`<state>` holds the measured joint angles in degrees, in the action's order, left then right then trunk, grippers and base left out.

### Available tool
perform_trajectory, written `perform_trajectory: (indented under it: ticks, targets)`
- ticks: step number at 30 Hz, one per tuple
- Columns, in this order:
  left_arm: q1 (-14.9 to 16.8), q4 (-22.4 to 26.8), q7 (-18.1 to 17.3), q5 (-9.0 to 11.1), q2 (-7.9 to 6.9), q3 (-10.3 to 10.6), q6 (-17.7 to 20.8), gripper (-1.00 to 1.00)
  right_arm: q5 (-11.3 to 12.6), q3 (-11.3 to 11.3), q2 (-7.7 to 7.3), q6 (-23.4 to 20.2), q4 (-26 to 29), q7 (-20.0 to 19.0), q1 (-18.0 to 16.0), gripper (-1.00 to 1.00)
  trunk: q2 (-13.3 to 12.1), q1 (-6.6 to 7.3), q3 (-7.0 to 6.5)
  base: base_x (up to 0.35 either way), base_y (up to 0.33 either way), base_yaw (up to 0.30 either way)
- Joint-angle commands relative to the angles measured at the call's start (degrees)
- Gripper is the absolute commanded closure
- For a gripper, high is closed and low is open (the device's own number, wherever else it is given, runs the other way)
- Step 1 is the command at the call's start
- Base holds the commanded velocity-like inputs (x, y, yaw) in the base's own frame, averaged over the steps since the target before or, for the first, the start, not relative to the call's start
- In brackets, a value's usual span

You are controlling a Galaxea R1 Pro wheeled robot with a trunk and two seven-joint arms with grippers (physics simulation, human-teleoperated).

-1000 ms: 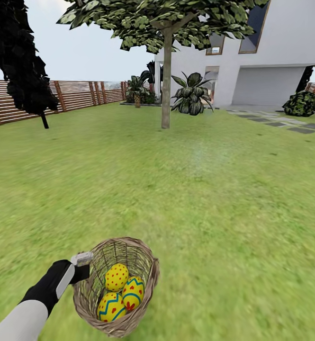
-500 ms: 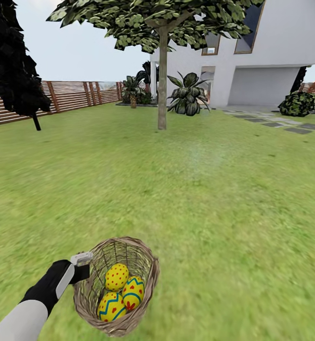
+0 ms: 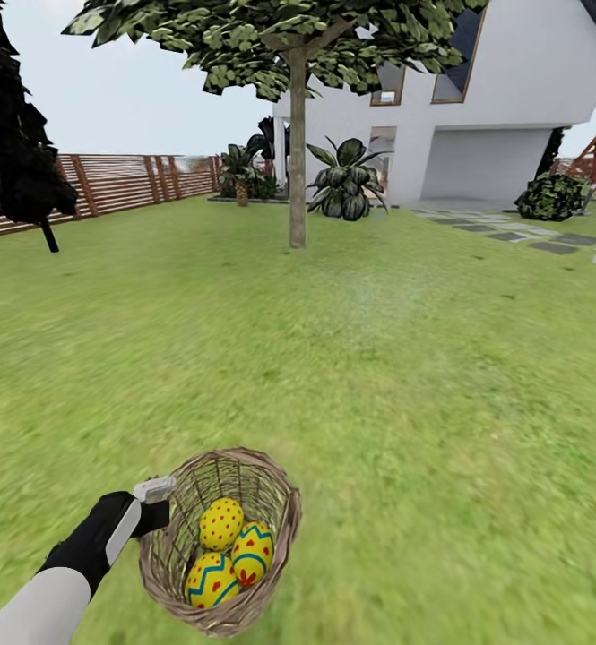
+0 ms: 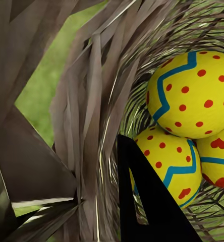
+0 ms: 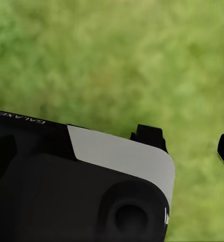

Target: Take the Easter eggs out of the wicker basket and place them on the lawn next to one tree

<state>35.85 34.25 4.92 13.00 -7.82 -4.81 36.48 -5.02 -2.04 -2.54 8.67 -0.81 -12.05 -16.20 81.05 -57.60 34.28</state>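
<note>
Since a second ago my view swung right; my left tool (image 3: 154,503) still clamps the wicker basket (image 3: 280,502) rim. Three Easter eggs (image 4: 191,96) sit inside, open lawn (image 3: 378,358) reaches the tree (image 3: 297,179), and my right tool (image 5: 190,143) hangs wide apart over grass.

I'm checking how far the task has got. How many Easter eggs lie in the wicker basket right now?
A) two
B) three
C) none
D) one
B: in the head view three yellow Easter eggs sit together inside the wicker basket, which the left pincer holds at its rim over the lawn; none lies on the grass.
</note>
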Motion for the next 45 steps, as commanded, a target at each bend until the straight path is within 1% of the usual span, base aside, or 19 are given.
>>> perform_trajectory:
  ticks: [1, 7, 45]
  targets:
    - [0.0, 0.1, 0.4, 0.9, 0.00, 0.0, 0.3, 1.00, -0.5, -0.2, -0.01, 0.3, -0.1, 0.0, -0.1, -1.00, 0.0, -0.03, 0.01, 0.341, 0.000, -0.229]
    - [0.0, 0.1, 0.4, 0.9, 0.01, 0.0, 0.3, 1.00, -0.5, -0.2, -0.01, 0.3, -0.1, 0.0, -0.1, -1.00, 0.0, -0.03, -0.15, 0.341, 0.000, -0.155]
    - [0.0, 0.1, 0.4, 0.9, 0.08, 0.0, 0.3, 1.00, -0.4, -0.2, 0.10, 0.2, -0.2, 0.0, -0.1, -1.00, 0.0, -0.03, -0.16, 0.341, 0.000, -0.001]
